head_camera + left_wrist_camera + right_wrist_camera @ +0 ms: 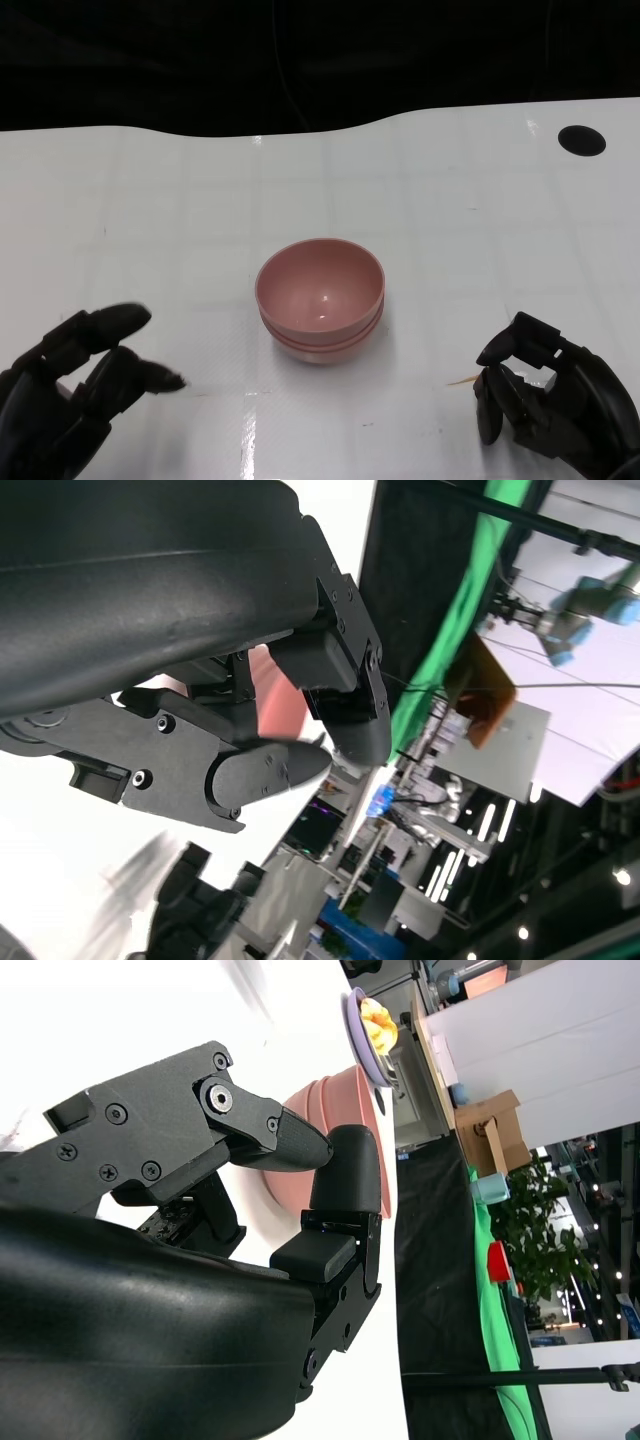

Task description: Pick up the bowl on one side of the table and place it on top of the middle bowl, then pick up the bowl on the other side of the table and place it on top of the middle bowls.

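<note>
Pink bowls point(320, 298), smooth, glossy and round-rimmed like moulded plastic, are sitting nested in one stack at the middle of the white table point(450, 200), their rims showing as stepped bands, which suggests the stacking is already complete. Left hand point(75, 385) is hovering near the table's front edge, well apart from the stack, fingers spread and holding nothing; right hand point(550, 395) is resting opposite, fingers curled inward around nothing, likewise clear of the stack.
</note>
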### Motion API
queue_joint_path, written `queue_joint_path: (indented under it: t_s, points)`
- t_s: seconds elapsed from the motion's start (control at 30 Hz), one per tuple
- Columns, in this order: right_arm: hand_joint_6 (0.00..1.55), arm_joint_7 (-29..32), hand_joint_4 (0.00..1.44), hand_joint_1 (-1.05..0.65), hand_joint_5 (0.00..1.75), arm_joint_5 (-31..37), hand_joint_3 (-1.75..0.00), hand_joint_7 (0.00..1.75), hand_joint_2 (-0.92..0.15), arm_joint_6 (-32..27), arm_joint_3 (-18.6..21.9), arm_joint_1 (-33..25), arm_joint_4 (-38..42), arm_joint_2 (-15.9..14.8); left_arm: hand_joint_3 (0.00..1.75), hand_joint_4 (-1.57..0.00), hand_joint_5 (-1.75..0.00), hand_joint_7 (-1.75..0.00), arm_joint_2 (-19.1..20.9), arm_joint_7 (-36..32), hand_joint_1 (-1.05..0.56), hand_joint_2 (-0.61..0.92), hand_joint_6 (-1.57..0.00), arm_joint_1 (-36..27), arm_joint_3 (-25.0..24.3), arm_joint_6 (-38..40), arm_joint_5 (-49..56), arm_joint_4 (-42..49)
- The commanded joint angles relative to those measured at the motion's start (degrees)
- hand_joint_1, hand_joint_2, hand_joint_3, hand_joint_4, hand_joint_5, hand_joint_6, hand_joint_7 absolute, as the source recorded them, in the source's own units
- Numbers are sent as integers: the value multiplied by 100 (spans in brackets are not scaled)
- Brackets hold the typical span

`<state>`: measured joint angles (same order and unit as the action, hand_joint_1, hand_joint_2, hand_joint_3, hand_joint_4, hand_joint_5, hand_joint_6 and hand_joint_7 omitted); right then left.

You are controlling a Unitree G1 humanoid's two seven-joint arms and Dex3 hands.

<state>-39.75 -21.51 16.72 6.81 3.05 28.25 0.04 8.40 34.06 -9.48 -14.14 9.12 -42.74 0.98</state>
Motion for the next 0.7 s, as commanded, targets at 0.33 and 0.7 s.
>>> queue_joint_path:
  t_s: [0.33,0.7]
  points:
    - [75,-75,90,-18,175,-29,-74,148,-75,172,122,165,269,-139,121,-85,-175,-170,-54,360,5,69,-73,149,-87,-569,670,1123]
    - [76,-76,90,-18,175,3,-74,148,-74,280,141,117,347,-155,138,-89,-175,-175,-227,427,2,56,-75,212,-161,-881,875,1351]
